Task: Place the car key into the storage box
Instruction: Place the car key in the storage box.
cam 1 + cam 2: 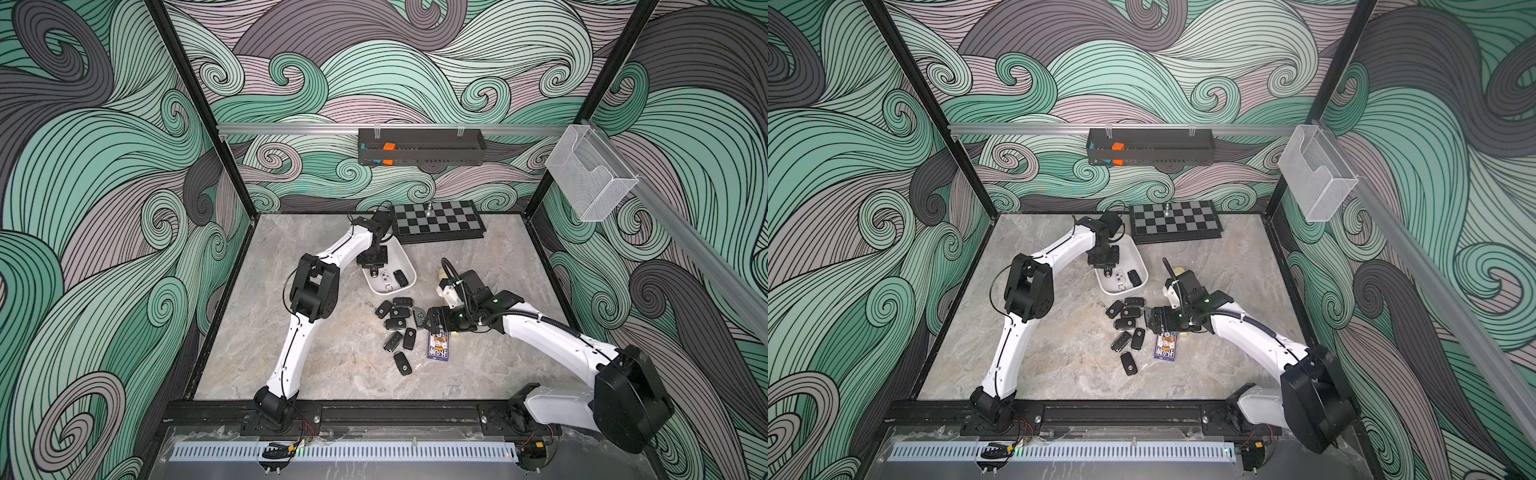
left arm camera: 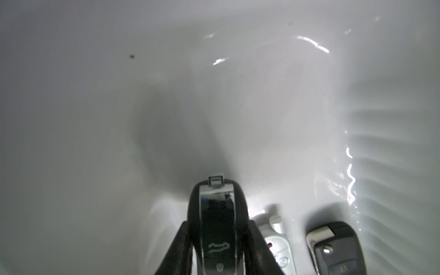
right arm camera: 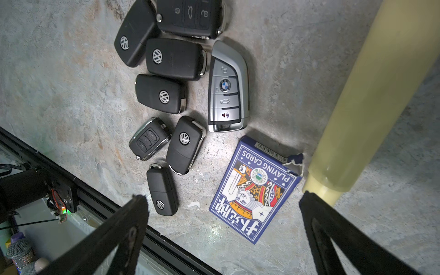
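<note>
Pinching the car key [image 2: 215,197] inside the storage box [image 2: 95,95], left gripper [image 2: 218,223] might bump the white fob [image 2: 278,247] there when opening; right gripper [image 3: 223,197] hangs spread outside it.

swirling teal, grey and mauve wave-patterned walls [image 1: 415,62] enclose a grey marbled stone-look tabletop [image 1: 332,365], cornered by black metal posts [image 1: 187,83].

White storage box [image 1: 399,257], black car keys [image 3: 175,58], grey-marbled desk [image 1: 340,365], black-and-grey chequered chessboard [image 1: 436,220], blue card pack [image 3: 254,188], teal-swirled walls [image 1: 104,166].
</note>
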Motion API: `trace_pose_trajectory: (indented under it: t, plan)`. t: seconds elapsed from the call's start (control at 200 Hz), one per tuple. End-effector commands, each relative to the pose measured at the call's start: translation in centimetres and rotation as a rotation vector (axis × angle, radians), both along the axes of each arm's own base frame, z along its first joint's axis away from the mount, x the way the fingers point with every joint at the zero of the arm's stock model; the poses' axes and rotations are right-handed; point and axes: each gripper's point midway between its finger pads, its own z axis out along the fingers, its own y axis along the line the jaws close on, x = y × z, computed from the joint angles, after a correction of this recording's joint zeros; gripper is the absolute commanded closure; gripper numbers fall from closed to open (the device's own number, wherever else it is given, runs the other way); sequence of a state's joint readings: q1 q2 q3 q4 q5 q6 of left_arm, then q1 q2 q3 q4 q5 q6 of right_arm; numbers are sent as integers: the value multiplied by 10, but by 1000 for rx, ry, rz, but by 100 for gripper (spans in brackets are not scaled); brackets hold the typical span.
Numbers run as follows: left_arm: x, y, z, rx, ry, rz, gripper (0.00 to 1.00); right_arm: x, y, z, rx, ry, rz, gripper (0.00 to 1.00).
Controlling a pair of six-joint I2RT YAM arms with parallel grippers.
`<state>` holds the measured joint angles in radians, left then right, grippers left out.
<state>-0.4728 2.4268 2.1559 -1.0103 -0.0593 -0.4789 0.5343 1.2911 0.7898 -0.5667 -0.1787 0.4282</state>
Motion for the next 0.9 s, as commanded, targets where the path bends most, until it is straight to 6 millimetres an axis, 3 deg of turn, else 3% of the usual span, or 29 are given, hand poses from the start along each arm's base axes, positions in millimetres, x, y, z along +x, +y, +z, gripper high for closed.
trace_pose_trajectory:
  t: [0.0,0.205,0.39,0.54,0.69,0.896]
  plan:
    - [-5,-3,-5,-8,46,-11,72,5,2,8,19,-23,3,1]
    - [-8,-5,0,-26,54,11,61,6,0,10,20,-30,-3,1]
    - [-6,-9,28,-71,14,22,54,5,2,8,20,-23,13,1]
    - [-16,-11,59,-131,-7,37,48,2,4,4,26,-2,29,1]
    - [-40,-6,80,-190,-35,41,46,-4,4,-2,16,38,23,7]
    - [-92,20,94,-230,-56,71,44,-10,14,-6,-20,32,53,13]
